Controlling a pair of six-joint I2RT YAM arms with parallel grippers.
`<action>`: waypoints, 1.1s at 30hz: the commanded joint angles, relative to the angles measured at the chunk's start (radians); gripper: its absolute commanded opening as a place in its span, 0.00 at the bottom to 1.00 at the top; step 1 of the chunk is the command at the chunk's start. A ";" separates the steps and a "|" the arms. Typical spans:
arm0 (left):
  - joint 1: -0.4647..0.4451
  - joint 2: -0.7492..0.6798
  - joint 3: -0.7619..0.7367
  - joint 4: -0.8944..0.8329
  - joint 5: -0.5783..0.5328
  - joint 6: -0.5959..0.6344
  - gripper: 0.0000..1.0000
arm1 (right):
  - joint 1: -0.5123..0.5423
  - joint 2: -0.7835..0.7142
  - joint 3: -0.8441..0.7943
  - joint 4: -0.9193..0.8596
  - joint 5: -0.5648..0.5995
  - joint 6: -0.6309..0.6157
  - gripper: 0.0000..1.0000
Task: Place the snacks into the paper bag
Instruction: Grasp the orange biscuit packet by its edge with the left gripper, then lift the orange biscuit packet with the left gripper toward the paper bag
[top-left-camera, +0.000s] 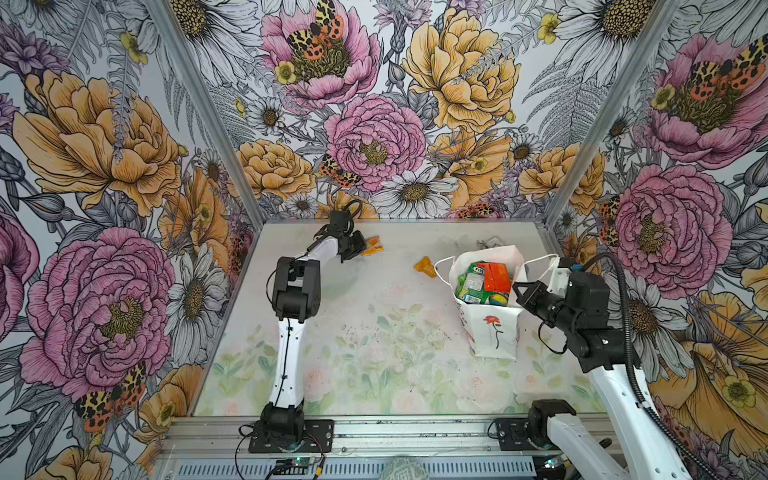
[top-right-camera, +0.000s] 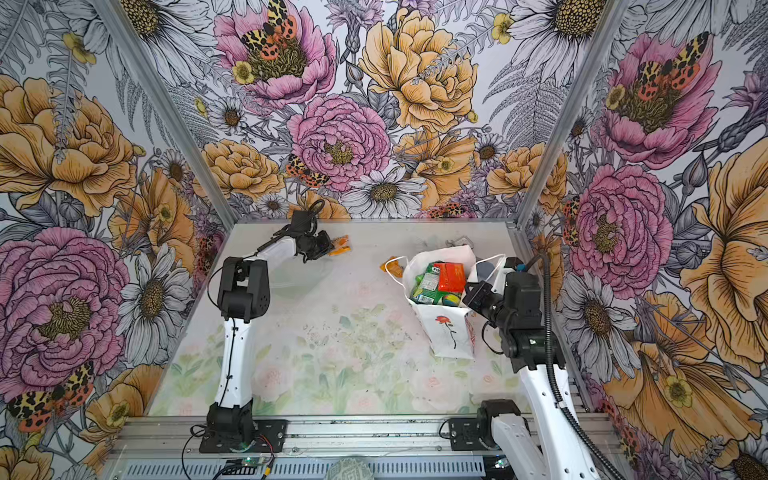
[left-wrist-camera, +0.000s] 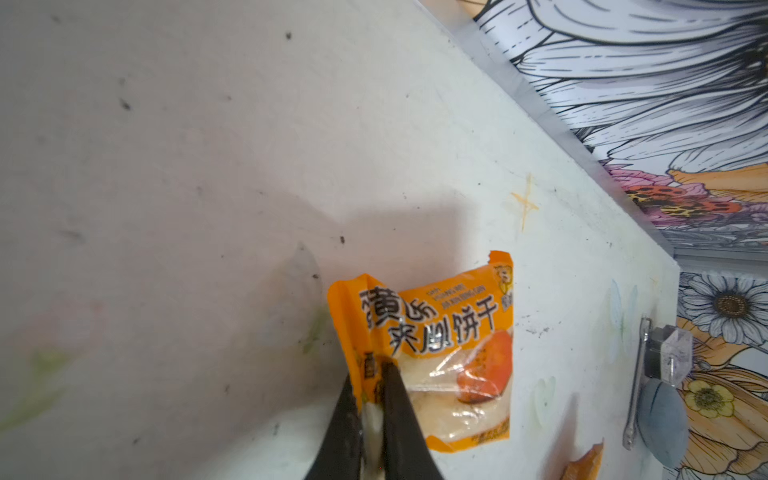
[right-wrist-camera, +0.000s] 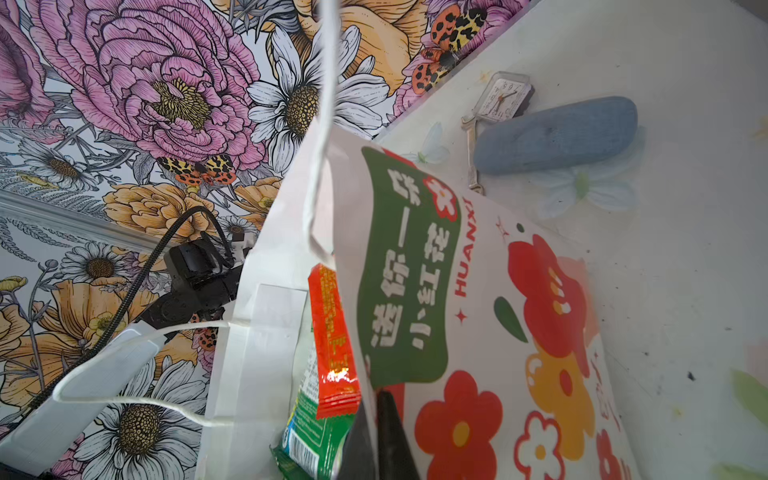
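Left wrist view: left gripper (left-wrist-camera: 374, 370) pinches shut on one edge of an orange packet (left-wrist-camera: 449, 332), near the table's (top-left-camera: 374, 332) back edge at 11 o'clock; right gripper (right-wrist-camera: 376, 409) clamps the bag's (right-wrist-camera: 498, 332) rim at 3 o'clock, green and red packets (top-left-camera: 484, 278) inside. A second orange packet (top-left-camera: 424, 266) lies at the bag's 10 o'clock, open tabletop between both arms

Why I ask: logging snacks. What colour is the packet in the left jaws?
Orange packet; left wrist view.

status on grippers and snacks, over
Left gripper shut on orange biscuit packet. Right gripper shut on paper bag rim; green packet and red packet inside. Loose orange packet beside bag, on the way.
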 joint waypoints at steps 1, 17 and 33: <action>-0.007 -0.043 -0.068 -0.002 -0.017 -0.007 0.06 | 0.007 0.008 -0.001 0.023 -0.003 -0.004 0.00; -0.011 -0.352 -0.502 0.198 -0.068 -0.047 0.03 | 0.007 -0.004 0.005 0.021 -0.015 0.001 0.00; -0.022 -0.902 -1.168 0.362 -0.119 -0.079 0.00 | 0.009 -0.022 -0.011 0.021 -0.020 0.004 0.00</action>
